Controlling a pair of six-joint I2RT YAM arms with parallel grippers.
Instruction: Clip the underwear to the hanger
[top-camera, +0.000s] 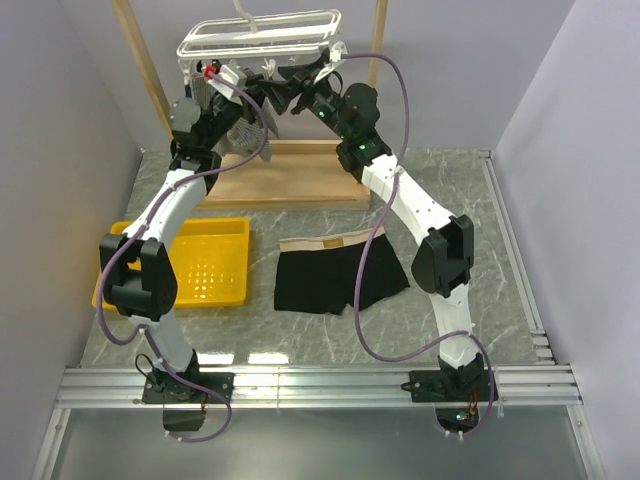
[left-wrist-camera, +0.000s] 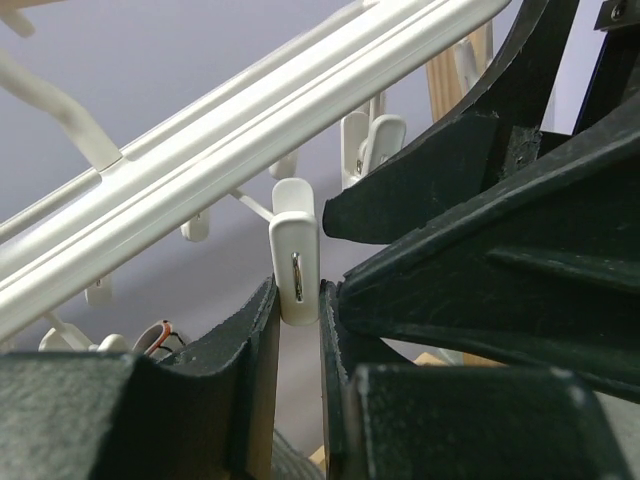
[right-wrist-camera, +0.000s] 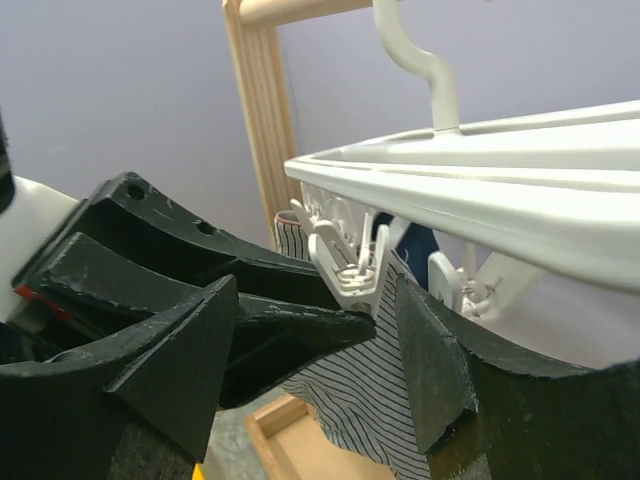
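Observation:
The underwear (top-camera: 340, 272), black with a tan waistband, lies flat on the table in the top view, untouched by either gripper. The hanger (top-camera: 260, 38), a white rack with dangling clips, hangs at the back. Both grippers are raised just under it. My left gripper (left-wrist-camera: 298, 305) is shut on the lower end of a white clip (left-wrist-camera: 296, 250); it also shows in the top view (top-camera: 262, 92). My right gripper (right-wrist-camera: 318, 300) is open, its fingers either side of a clip (right-wrist-camera: 350, 270) in front of a grey striped garment (right-wrist-camera: 400, 400). It meets the left gripper in the top view (top-camera: 300, 88).
A wooden frame stand (top-camera: 290, 175) carries the hanger, with posts at each side (right-wrist-camera: 262, 120). A yellow tray (top-camera: 200, 262) sits left of the underwear. The left gripper's black finger (right-wrist-camera: 300, 330) reaches between my right fingers. Grey walls enclose the table.

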